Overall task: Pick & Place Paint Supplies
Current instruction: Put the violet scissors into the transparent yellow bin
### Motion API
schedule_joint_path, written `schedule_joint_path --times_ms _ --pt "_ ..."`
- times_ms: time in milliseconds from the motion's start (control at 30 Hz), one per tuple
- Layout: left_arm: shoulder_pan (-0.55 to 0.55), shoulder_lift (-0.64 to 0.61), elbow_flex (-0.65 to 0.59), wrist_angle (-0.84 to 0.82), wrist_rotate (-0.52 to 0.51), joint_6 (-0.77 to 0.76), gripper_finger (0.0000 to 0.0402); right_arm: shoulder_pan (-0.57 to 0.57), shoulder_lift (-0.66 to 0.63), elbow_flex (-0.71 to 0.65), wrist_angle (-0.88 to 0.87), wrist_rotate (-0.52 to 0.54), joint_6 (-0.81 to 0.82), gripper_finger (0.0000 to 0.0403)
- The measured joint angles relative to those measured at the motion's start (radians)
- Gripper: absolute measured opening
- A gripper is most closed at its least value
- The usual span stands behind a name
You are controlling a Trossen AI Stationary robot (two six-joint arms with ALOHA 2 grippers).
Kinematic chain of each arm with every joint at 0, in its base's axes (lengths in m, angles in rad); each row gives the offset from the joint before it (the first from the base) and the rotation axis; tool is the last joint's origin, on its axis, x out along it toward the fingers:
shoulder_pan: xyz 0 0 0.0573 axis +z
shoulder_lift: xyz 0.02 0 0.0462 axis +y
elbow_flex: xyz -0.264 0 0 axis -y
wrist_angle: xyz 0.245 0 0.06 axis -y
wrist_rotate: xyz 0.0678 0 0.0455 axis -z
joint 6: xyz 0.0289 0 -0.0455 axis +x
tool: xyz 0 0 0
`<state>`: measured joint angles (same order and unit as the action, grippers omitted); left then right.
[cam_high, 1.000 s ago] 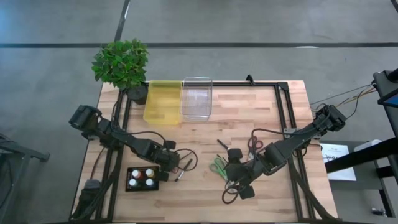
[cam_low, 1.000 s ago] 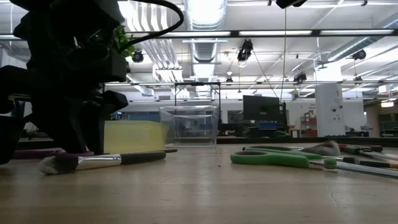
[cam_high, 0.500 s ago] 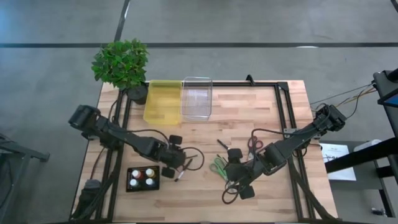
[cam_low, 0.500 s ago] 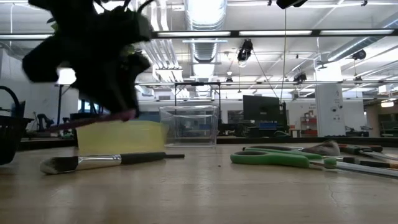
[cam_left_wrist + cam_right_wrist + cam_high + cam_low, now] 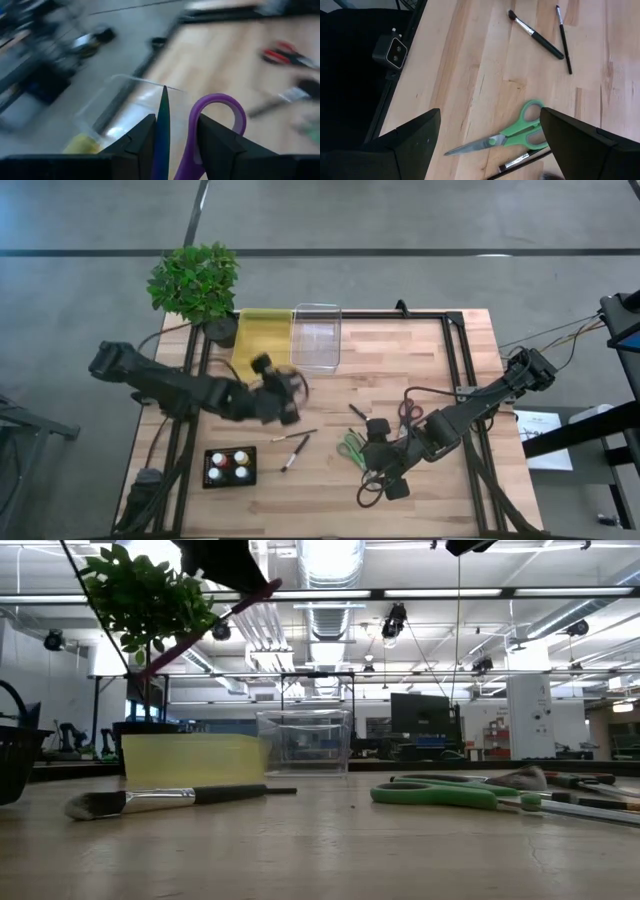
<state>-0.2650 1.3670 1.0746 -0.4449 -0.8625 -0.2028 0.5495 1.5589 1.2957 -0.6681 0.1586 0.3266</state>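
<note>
My left gripper hangs above the table's left half, near the bins, shut on purple-handled scissors. Its own wrist view shows a dark blade and a purple loop sticking out past the fingers. A black tray of small paint bottles sits near the front left. Two thin brushes lie flat beside it. My right gripper stands open over green scissors; two more brushes lie beyond them. My left gripper pinches the purple scissors between its two fingers; the exact place of contact is hidden behind the fingers. Blade and purple handle loop both stick out ahead of them. The scissors are lifted clear and, in the low view, slant down from the gripper.
A yellow bin and a clear bin stand side by side at the far edge, a potted plant at the far left corner. Red-handled scissors lie right of centre. A wide-headed brush lies in front of the low camera.
My left gripper has risen from beside the paint tray and gone toward the far edge and the bins. It has tipped from pointing down to a forward slant. The purple scissors have come up with it, clear of the table. The brushes have stayed where they lay.
</note>
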Motion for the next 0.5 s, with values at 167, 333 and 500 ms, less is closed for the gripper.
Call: schedule_joint_path --times_ms 167,333,500 --pt "0.137 -0.057 -0.01 0.024 -0.024 -0.083 0.0133 0.003 0.0 0.0 -0.008 0.0 0.012 0.0341" --pt "0.332 -0.063 -0.036 0.055 -0.011 -0.147 0.0133 0.01 0.0 0.0 -0.016 0.001 0.03 0.0341" --pt "0.532 -0.061 -0.074 0.113 0.086 -0.186 0.0133 0.016 0.0 0.0 -0.017 0.002 0.045 0.0341"
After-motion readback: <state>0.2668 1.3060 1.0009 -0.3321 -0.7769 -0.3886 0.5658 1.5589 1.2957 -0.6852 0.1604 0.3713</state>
